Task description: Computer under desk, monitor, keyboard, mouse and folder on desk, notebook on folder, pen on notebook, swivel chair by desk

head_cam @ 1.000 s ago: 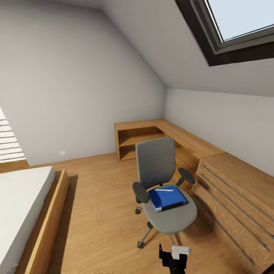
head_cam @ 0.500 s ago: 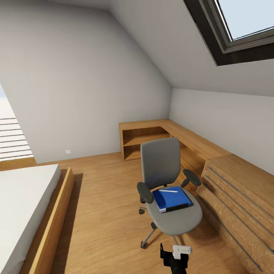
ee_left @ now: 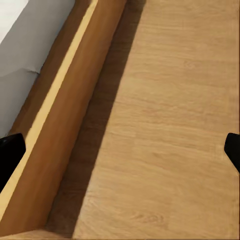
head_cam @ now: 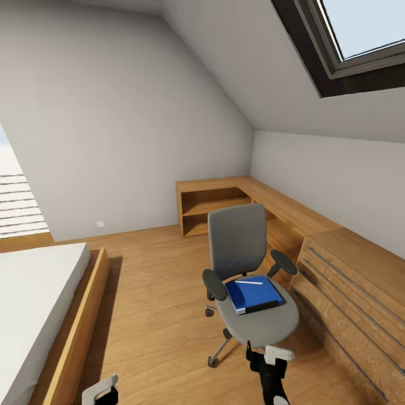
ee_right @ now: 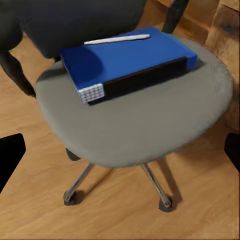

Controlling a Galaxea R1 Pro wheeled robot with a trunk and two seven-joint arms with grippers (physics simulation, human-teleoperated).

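The grey swivel chair stands on the wood floor, beside the light oak drawers. On its seat lies the blue folder, and the pale pen rests on top of it. A dark band runs under the folder's blue cover; whether it is the notebook I cannot tell. My right gripper hovers open just before the seat's front edge. My left gripper hangs open over the floor by the bed frame. Desk, computer, monitor, keyboard and mouse are out of view.
A bed with a wooden frame fills the left side. Light oak drawers with bar handles line the right wall, joined to a low oak shelf in the far corner. Bare floor lies between bed and chair.
The view shifted slightly a second ago, then held still. My right gripper has moved forward toward the chair seat, and my left gripper has come into the head view at the lower left.
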